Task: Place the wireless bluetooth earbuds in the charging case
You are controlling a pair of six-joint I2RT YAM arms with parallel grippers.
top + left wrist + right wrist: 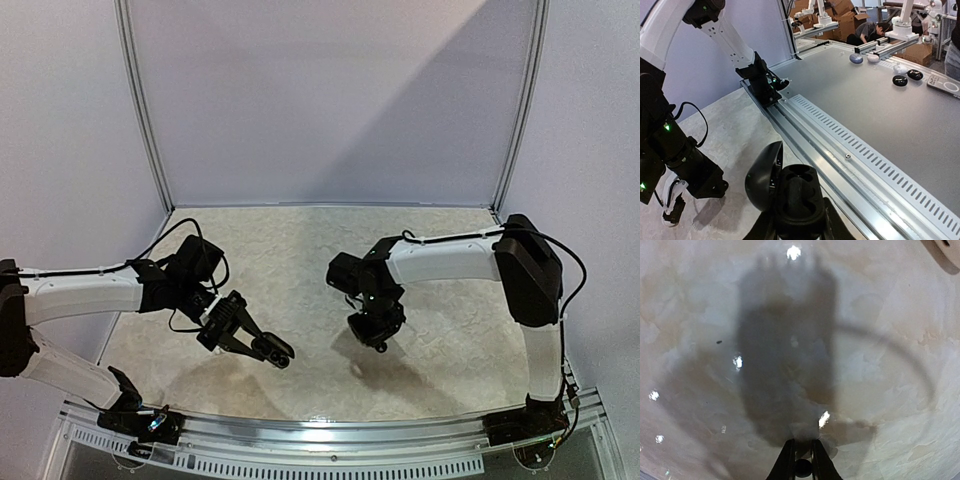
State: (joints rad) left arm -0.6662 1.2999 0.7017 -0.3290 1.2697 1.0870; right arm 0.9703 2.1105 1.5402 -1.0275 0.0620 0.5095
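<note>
Table (300, 240): pale marbled top, with a slotted metal rail (330, 428) along its near edge; all positions below are given from this rail. On the other side of the rail, seen from the left wrist, is a grey tabletop (880, 125) with a few small rounded cases (899, 80), black and white, well away from the rail. Left arm (80, 295) rises from the rail's left end and reaches in over the table, then angles back down toward the middle of the rail. Right arm (450, 258) rises from the rail's right end, bends at the elbow and reaches left, with its wrist turned down toward the table, farther from the rail than the left wrist. Left gripper (262, 346): jaws narrow, clamped on the base of a black case (799, 197), held off the table not far from the rail. Case is open, lid (764, 177) hinged up on its far side, and two wells show in the base; cannot tell if anything sits in them. Right gripper (378, 338): down at the table, its shadow on the surface below. Its fingers (786, 462) are drawn close together, pinching a small dark round thing that looks like a black earbud (802, 468), which is down at the table and apart from the case.
</note>
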